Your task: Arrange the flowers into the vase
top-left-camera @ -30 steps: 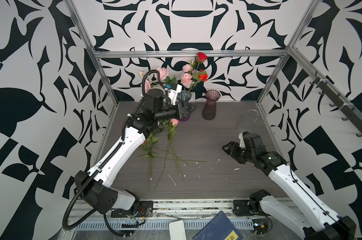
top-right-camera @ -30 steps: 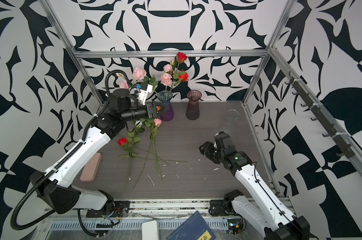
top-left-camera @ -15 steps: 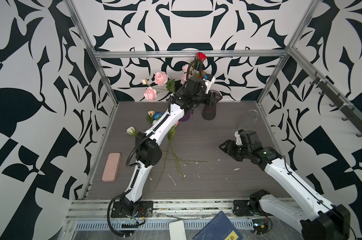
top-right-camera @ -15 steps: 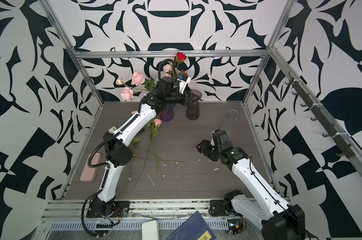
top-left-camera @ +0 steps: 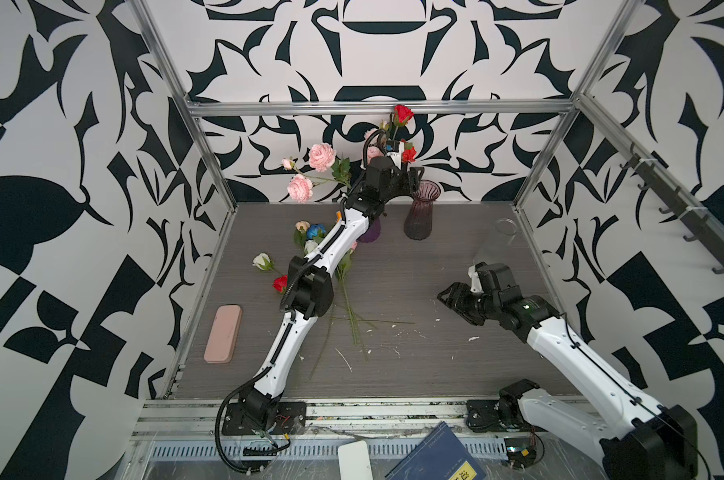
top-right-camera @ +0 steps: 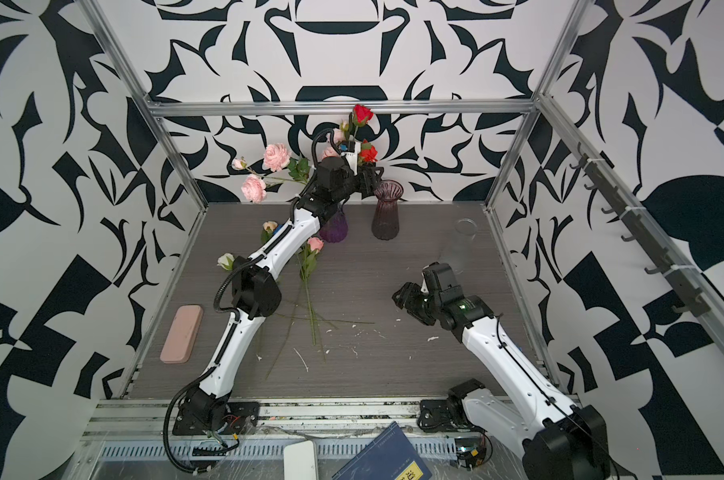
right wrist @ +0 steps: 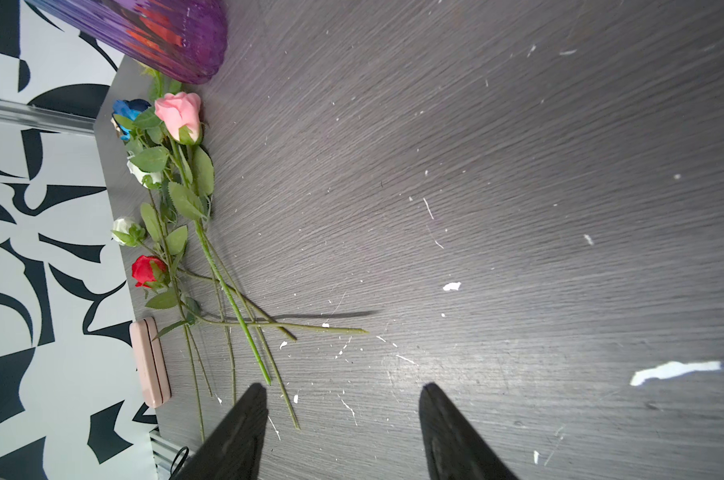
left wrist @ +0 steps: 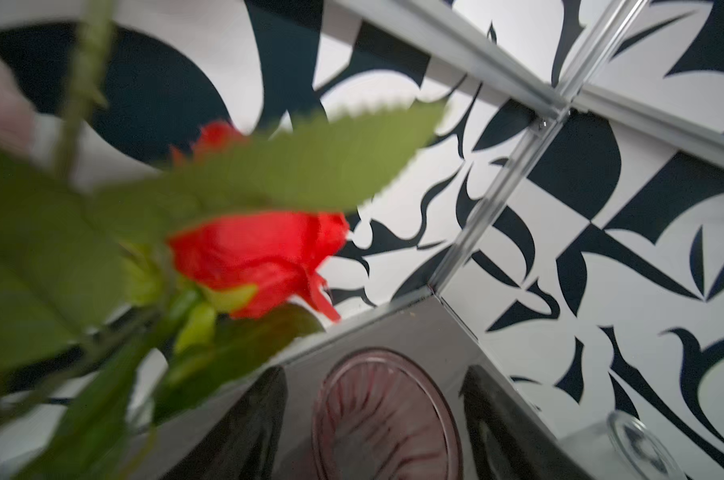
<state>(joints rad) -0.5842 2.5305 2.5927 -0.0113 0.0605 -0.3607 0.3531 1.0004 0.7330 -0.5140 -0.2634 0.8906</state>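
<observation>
A purple vase [top-left-camera: 371, 233] at the back, half hidden by my left arm, holds a pink ruffled spray [top-left-camera: 321, 157] leaning left and two red roses [top-left-camera: 402, 114]. More flowers lie on the table to its left: a pink rose [top-right-camera: 315, 244], blue [top-left-camera: 316, 231], cream [top-left-camera: 302, 226], white [top-left-camera: 262, 261] and red [top-left-camera: 280, 283] blooms. My left gripper [top-left-camera: 411, 179] hovers open over the rim of an empty mauve vase [top-left-camera: 419, 216], whose mouth [left wrist: 385, 415] shows between its jaws. My right gripper [top-left-camera: 446, 293] is open and empty, low over bare table, right of the stem ends [right wrist: 268, 374].
A pink case [top-left-camera: 223, 334] lies near the left wall. A clear glass [top-left-camera: 505, 232] stands at the back right corner. A blue book [top-left-camera: 435, 459] and a white item [top-left-camera: 354, 459] lie off the front edge. White scraps litter the table [top-left-camera: 414, 374].
My left gripper has swung right from beside the purple vase to above the mauve vase, its jaws widening. The pink spray has tipped leftward. The right arm has barely shifted.
</observation>
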